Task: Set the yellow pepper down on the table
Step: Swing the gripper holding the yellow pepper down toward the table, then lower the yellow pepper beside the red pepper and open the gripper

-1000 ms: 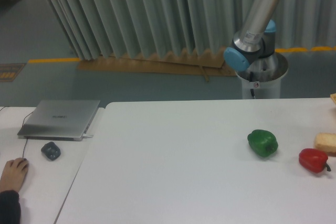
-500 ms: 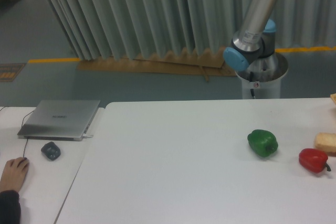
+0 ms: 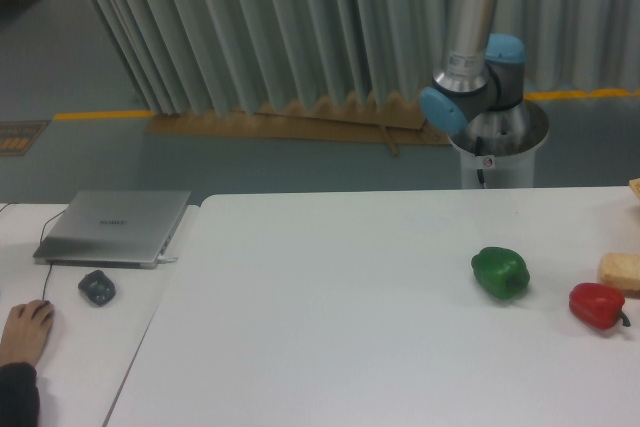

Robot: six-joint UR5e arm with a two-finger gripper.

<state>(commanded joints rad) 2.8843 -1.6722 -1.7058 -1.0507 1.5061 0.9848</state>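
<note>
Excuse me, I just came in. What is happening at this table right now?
A yellow pepper, out of view, is being carried at this moment. Only the lower part of the grey and blue robot arm shows, behind the large white table; its jaws are out of view. No yellow pepper is visible. A glossy green pepper and a red pepper lie apart on the table's right side.

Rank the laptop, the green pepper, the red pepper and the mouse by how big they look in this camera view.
Largest to smallest:
1. The closed laptop, clearly the biggest.
2. The green pepper.
3. The red pepper, only slightly smaller than the green one, so that order is unsure.
4. The dark mouse, the smallest.
</note>
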